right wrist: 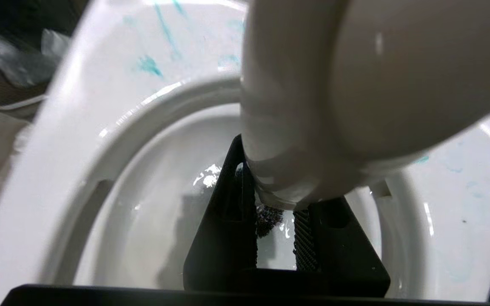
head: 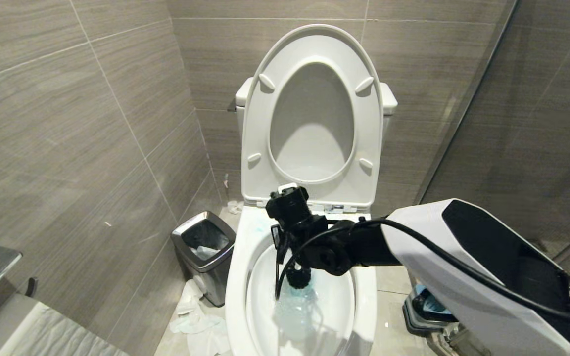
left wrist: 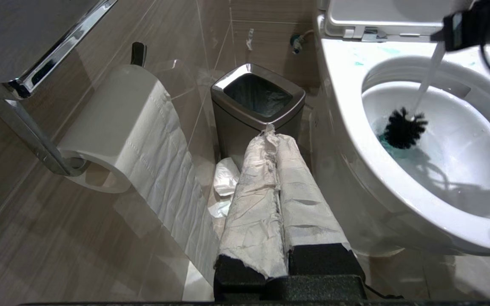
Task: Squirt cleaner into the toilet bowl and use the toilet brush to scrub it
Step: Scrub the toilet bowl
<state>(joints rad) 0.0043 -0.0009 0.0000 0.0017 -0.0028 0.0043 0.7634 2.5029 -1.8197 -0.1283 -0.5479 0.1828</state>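
Observation:
The toilet bowl (head: pixel 235 277) stands open with seat and lid raised (head: pixel 253 123). My right gripper (head: pixel 290 257) reaches over the bowl from the right and is shut on the toilet brush's white handle (right wrist: pixel 313 85); the handle sits between its black fingers (right wrist: pixel 223 212). The black bristle head (head: pixel 298 278) is down in the basin, touching the turquoise cleaner (head: pixel 297 299) pooled there. In the left wrist view the brush head (left wrist: pixel 404 127) and its handle (left wrist: pixel 428 80) show too. Blue smears (right wrist: pixel 149 66) mark the rim. My left gripper (left wrist: pixel 272 134), paper-wrapped and shut, hangs beside the bowl.
A chrome-rimmed bin (head: pixel 206 247) stands on the floor left of the toilet, with tissue scraps (head: pixel 191 316) around it. A toilet paper roll (left wrist: pixel 117 127) hangs on the left wall. The blue-and-grey brush holder (head: pixel 428 306) sits on the floor at the right, near a glass partition (head: pixel 537 123).

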